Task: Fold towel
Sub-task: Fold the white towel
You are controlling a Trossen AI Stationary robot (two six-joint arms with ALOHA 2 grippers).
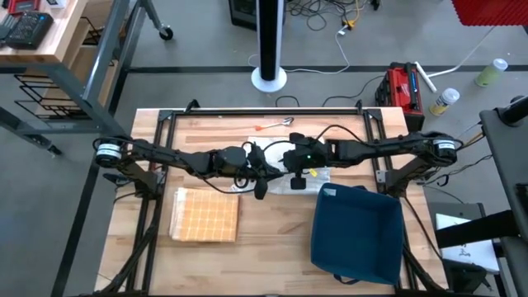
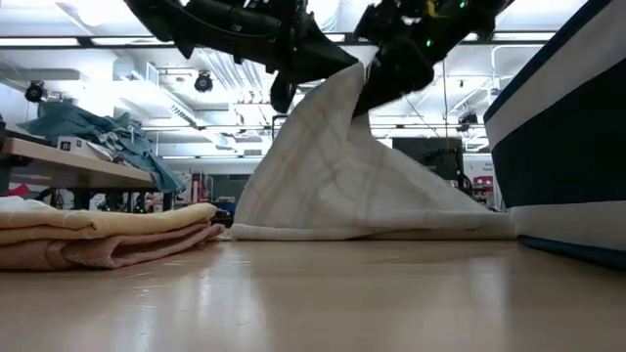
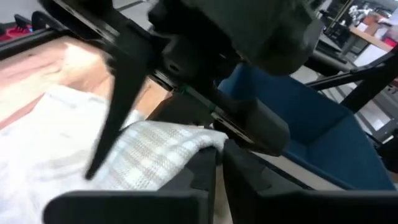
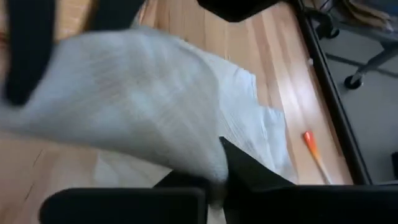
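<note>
A white checked towel [image 2: 333, 176] stands pulled up into a peak at the table's middle, its lower edge [image 2: 372, 233] lying on the wood. Both grippers meet at that peak. My left gripper [image 2: 328, 59] comes in from the table's left and is shut on the towel [image 3: 93, 155]. My right gripper [image 2: 377, 83] comes in from the right and is shut on the towel [image 4: 124, 93]. In the high view the arms hide most of the towel [image 1: 309, 179]. My left gripper pinches a raised edge of the towel [image 3: 199, 140] between its two fingers, coming nearly level from the table's left. The cloth hangs below the fingers, its lower part on the table. My right gripper pinches the towel's raised top [image 4: 211, 165] between its fingers, slanting down from the table's right. The cloth drapes down from the hold, and its lower part is spread on the table. One layer or several, I cannot tell.
A stack of folded yellow and pink towels [image 1: 205, 214] lies at the near left. A dark blue bin [image 1: 356, 231] stands at the near right, close to the towel. An orange-handled tool [image 1: 271, 126] lies toward the far edge.
</note>
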